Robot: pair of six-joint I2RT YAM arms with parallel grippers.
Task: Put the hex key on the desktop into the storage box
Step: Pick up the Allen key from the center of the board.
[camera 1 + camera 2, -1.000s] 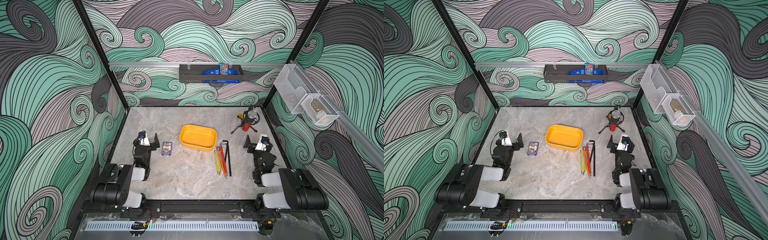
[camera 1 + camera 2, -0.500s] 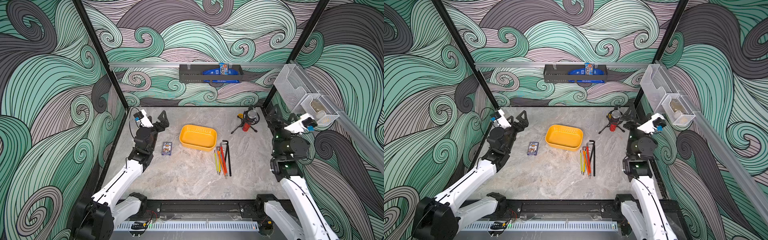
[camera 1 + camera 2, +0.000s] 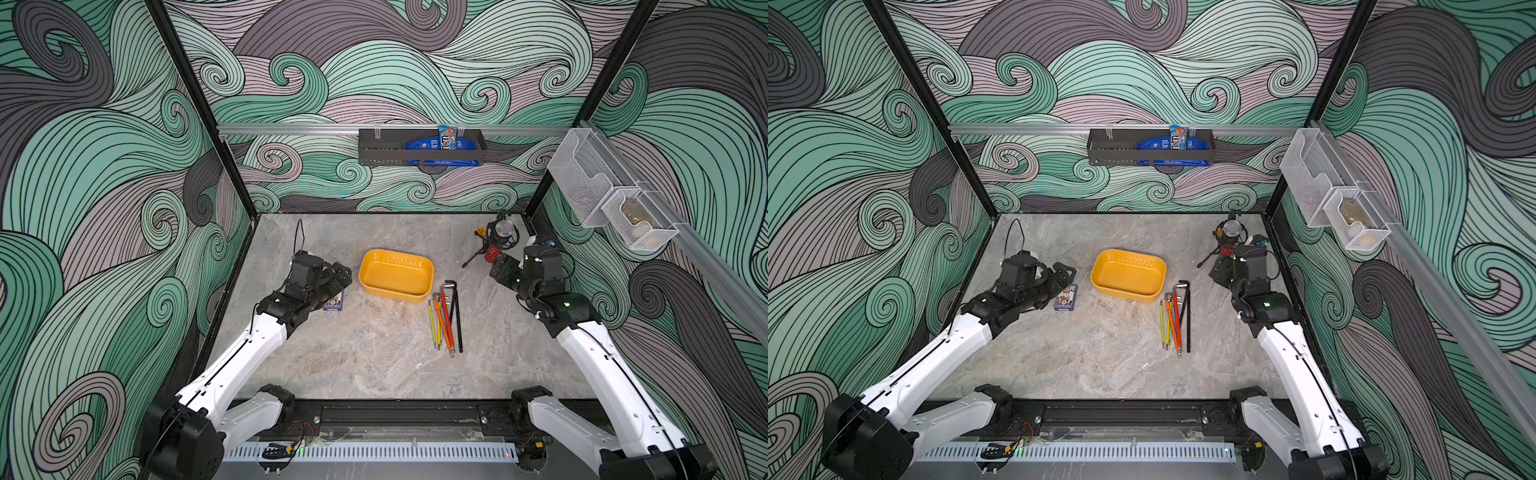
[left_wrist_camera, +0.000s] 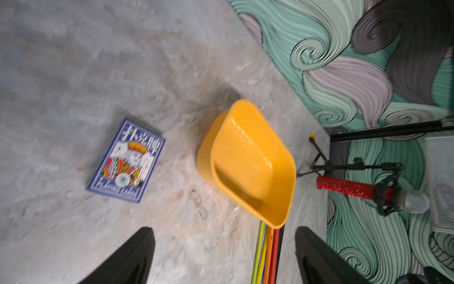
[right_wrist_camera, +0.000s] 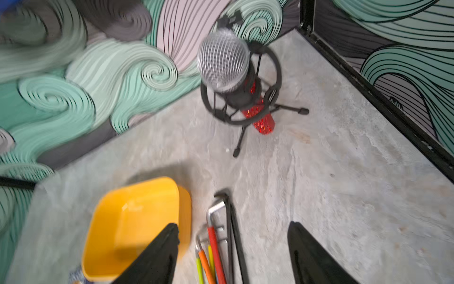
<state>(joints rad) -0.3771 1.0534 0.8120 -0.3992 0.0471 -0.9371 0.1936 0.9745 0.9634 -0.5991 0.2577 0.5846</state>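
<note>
**Hex keys lying flat beside the empty box**

You're dealing with thin, stiff, probably light and slick hex keys (image 3: 445, 318), lying bunched on the tabletop (image 3: 365, 365) just beside the yellow box (image 3: 390, 294). I'd be pinching one shaft mid-length, across it. The box is sitting empty. Left jaws and right jaws are both standing well apart, gripping nothing.

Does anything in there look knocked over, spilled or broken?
Nothing stands out. The hex keys lie in a neat bunch on the desktop beside the empty storage box, the card pack lies flat, and the microphone stands on its tripod.
</note>
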